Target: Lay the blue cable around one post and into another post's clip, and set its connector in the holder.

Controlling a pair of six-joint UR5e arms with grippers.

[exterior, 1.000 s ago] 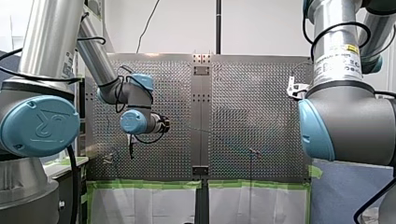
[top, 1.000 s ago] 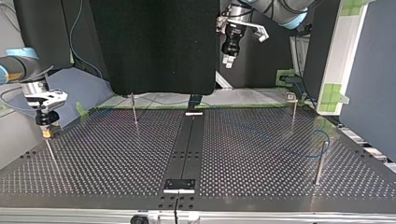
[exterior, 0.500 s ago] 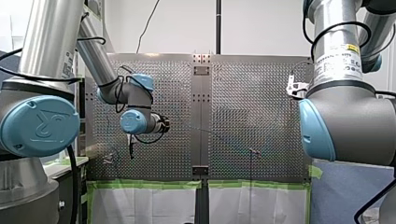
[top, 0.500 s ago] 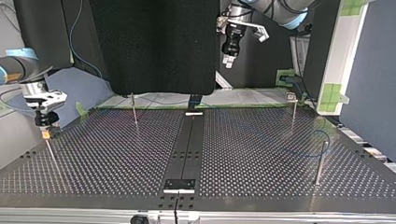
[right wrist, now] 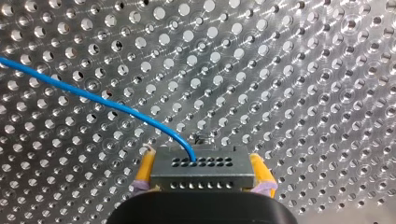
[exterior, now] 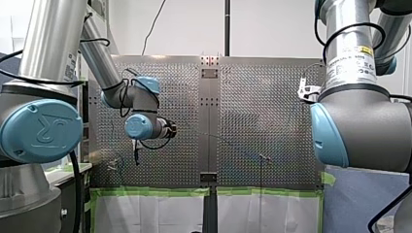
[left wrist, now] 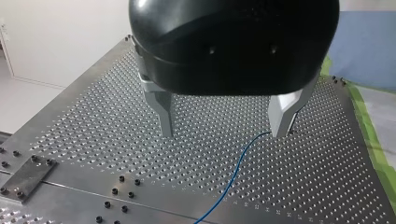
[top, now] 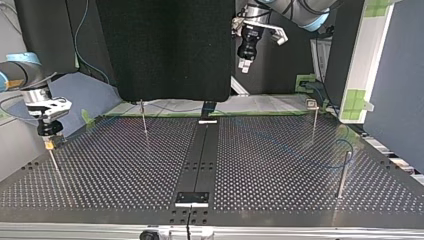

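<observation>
connector [right wrist: 201, 173] long axis sits crosswise between the pads, holed face pointing back at the wrist camera. blue cable [right wrist: 93, 97] exits that face and runs off ahead, slanting to one side. right gripper [right wrist: 201, 161] clamped on the connector, yellow pads [right wrist: 145, 169] on both ends. top view: it's low at the table's left edge, just above a thin post [top: 54, 167]; other posts [top: 143, 119] well apart, cable curving by the right-hand post [top: 342, 175]. left gripper [left wrist: 224, 133] wide open, nothing held, high over the table, cable lying below near one finger
</observation>
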